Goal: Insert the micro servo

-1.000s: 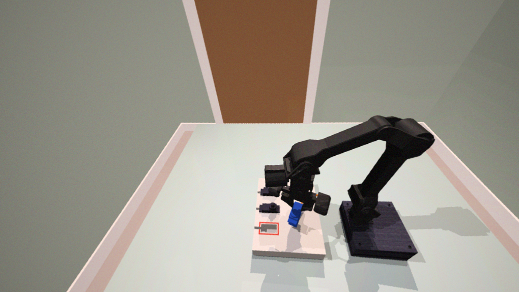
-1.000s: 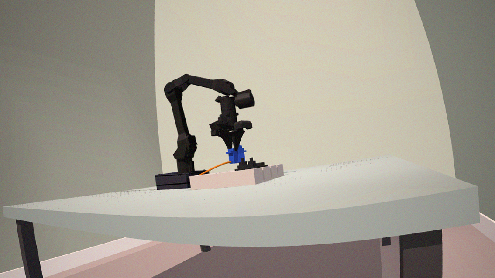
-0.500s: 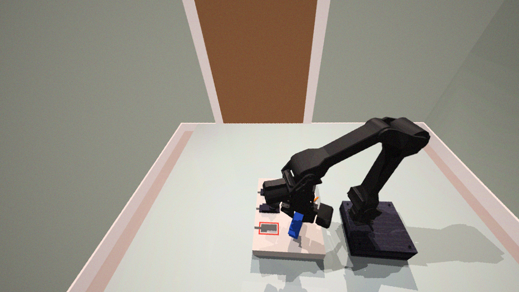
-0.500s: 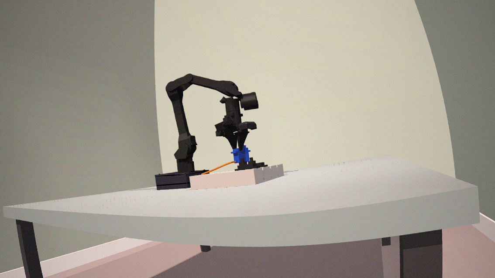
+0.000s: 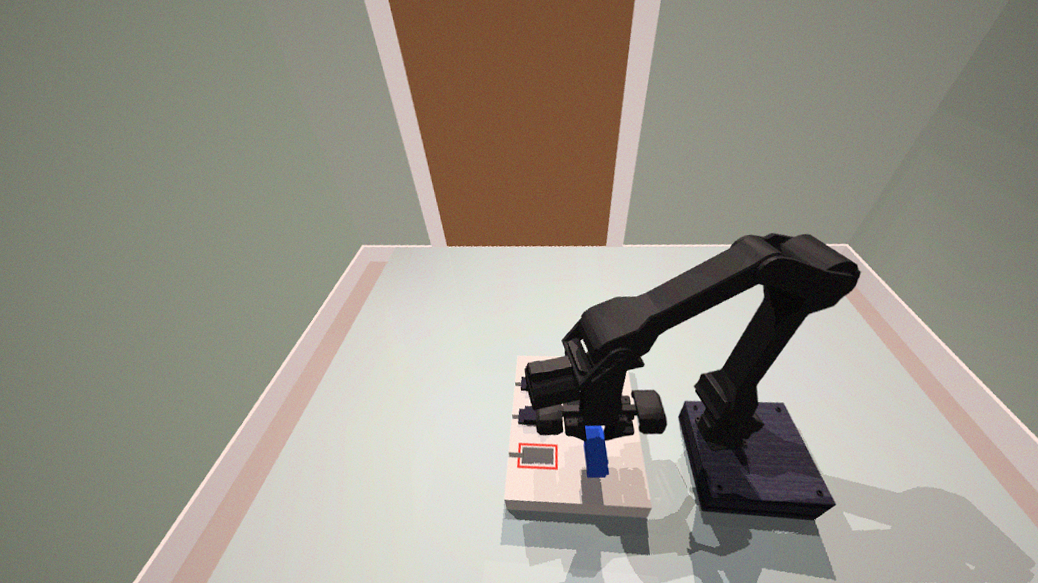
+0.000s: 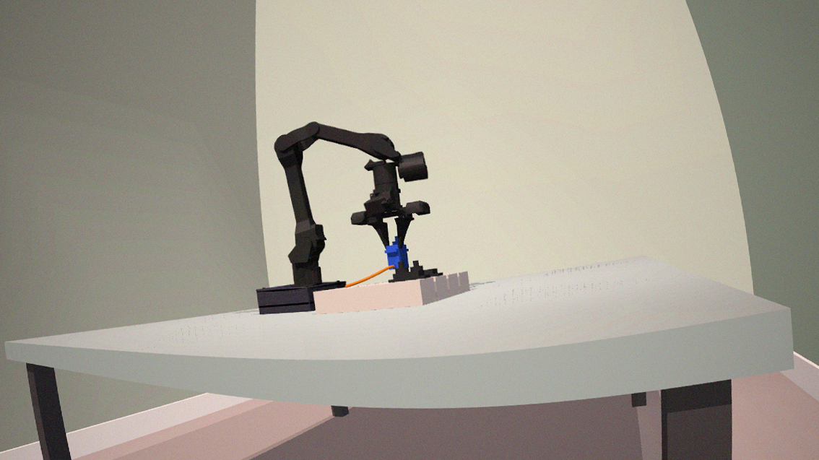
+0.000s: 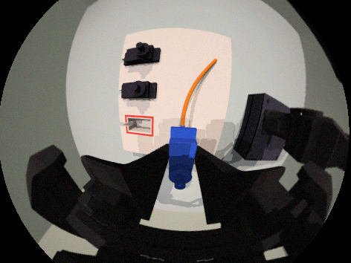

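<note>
We have the gripper point(image 5: 593, 436) point(image 6: 394, 246) point(image 7: 181, 148) above the deck point(image 5: 534, 491) point(image 6: 366, 298) point(image 7: 175, 48), its fingers part-way apart and closed on the sides of the blue micro servo point(image 5: 595, 454) point(image 6: 397, 257) point(image 7: 181, 156). The body hangs roughly upright directly below the palm, with the output shaft point(image 6: 396, 238) point(image 7: 180, 185) pointing up between the fingers. From low on the body, the orange cable point(image 6: 371, 276) point(image 7: 190, 93) runs away from the gripper; in the wrist view it goes ahead of the fingers and bends right over the deck. Its free end touches the surface.

The red-outlined pocket point(image 5: 537, 455) point(image 7: 143, 124) lies below the gripper and off to its side, ahead and left of the fingers in the wrist view. Our servo is outside it, and the pocket's side notch point(image 5: 513, 454) point(image 7: 128, 124) opens on the side farther from the gripper.

Beyond the pocket, in the wrist view, two dark servos point(image 5: 527, 415) point(image 7: 138, 90) stand in a row on the deck, the farther one partly covered by the arm point(image 5: 694, 303) point(image 6: 296, 197) point(image 7: 308, 137) from above. On the gripper's other side, right in the wrist view, the arm's dark base plate point(image 5: 782, 479) point(image 6: 284, 300) point(image 7: 256, 111) sits on the table point(image 5: 353, 487) point(image 6: 533, 329) point(image 7: 93, 74).
</note>
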`<act>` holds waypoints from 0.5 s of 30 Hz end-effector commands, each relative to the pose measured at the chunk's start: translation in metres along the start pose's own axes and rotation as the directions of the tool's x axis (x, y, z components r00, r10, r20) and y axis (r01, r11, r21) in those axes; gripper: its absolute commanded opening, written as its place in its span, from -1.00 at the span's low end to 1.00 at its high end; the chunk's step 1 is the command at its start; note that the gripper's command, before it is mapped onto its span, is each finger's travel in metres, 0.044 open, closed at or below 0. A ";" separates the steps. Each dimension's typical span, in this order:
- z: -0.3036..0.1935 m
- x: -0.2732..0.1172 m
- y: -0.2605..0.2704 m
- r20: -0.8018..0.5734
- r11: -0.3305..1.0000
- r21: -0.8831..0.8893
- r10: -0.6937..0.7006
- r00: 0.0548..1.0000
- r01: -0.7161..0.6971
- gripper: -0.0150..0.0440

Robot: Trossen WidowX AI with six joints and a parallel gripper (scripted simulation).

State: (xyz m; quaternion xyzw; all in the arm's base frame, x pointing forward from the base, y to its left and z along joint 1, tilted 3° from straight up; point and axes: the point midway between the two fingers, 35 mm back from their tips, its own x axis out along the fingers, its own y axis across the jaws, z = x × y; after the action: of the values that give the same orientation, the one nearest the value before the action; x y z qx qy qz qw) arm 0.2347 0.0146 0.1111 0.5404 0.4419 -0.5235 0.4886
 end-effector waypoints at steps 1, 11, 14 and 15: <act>0.000 -0.001 0.001 0.001 0.992 -0.122 0.005 1.000 -0.005 -0.49; 0.000 -0.001 0.001 0.001 0.893 -0.451 0.005 1.000 -0.004 -0.49; 0.000 -0.001 0.001 0.001 0.841 -0.541 0.005 1.000 -0.004 -0.49; 0.000 -0.001 0.001 0.001 0.822 -0.570 0.005 1.000 -0.004 -0.49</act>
State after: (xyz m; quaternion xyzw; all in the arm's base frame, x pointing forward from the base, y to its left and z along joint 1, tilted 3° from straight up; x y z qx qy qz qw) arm 0.2348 0.0146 0.1113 0.3975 0.5609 -0.3928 0.6108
